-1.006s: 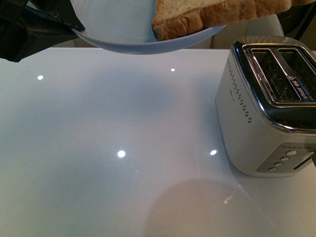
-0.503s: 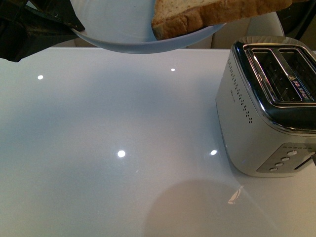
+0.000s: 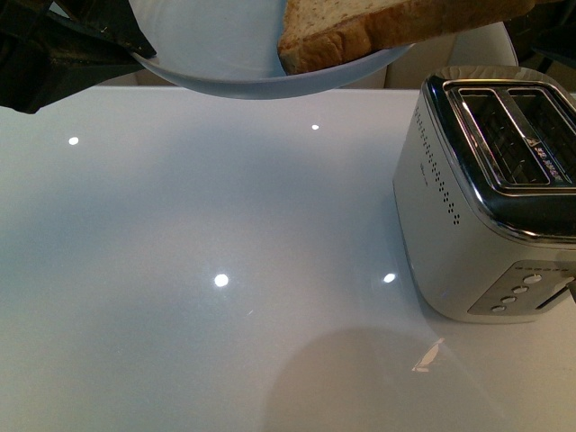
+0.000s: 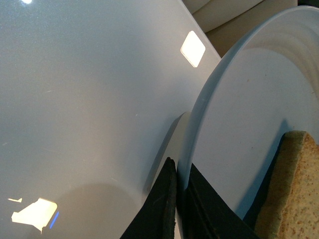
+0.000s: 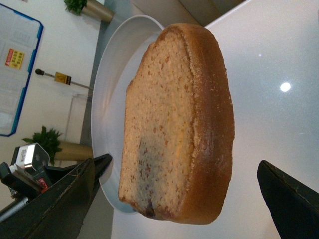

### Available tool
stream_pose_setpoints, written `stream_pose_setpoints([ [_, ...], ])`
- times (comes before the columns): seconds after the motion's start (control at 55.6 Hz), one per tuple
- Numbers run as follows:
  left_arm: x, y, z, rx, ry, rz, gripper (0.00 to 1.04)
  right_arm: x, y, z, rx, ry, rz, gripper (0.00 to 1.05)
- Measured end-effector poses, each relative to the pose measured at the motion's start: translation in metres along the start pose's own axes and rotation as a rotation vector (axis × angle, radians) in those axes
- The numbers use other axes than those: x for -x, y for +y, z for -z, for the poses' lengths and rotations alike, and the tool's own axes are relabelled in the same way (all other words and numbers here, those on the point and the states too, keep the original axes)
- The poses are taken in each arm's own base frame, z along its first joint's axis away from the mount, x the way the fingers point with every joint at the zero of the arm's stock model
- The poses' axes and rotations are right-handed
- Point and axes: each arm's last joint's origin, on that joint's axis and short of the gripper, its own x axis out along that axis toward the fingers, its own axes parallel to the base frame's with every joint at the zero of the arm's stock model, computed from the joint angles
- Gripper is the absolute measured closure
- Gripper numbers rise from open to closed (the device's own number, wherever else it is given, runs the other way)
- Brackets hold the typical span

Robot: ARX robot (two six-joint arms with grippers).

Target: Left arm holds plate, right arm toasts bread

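Note:
My left gripper [image 3: 139, 47] is shut on the rim of the pale blue plate [image 3: 225, 54] and holds it tilted above the far side of the table. In the left wrist view its fingers pinch the rim [image 4: 178, 185] of the plate [image 4: 239, 119]. The brown bread [image 3: 378, 25] lies on the plate and overhangs its rim towards the toaster; it also shows in the left wrist view [image 4: 295, 199]. In the right wrist view the bread [image 5: 199, 89] stands between the spread fingers of my open right gripper [image 5: 184, 164], with gaps on both sides, and the plate [image 5: 112, 79] is behind it.
A silver two-slot toaster [image 3: 477, 207] stands at the right of the glossy white table [image 3: 225, 342], its slots [image 3: 513, 135] empty and facing up. Its buttons [image 3: 513, 292] face the near side.

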Motion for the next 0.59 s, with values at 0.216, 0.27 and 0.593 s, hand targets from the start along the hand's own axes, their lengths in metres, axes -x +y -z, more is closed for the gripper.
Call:
stream_pose_setpoints([
  [0.216,0.0,-0.0001,-0.0001,0.0,0.0,0.0,1.02,-0.0013,-0.0006,0.0002,-0.021,0.0,0.003,0.21],
  [0.27,0.0,-0.0001,-0.0001,0.0,0.0,0.0,1.02,-0.0014,-0.0005,0.0002,-0.026,0.001,0.0,0.35],
  [0.593,0.0,-0.0001,-0.0001,0.0,0.0,0.0,1.02,-0.0016,0.0005,-0.0002,-0.059,0.01,-0.022,0.84],
])
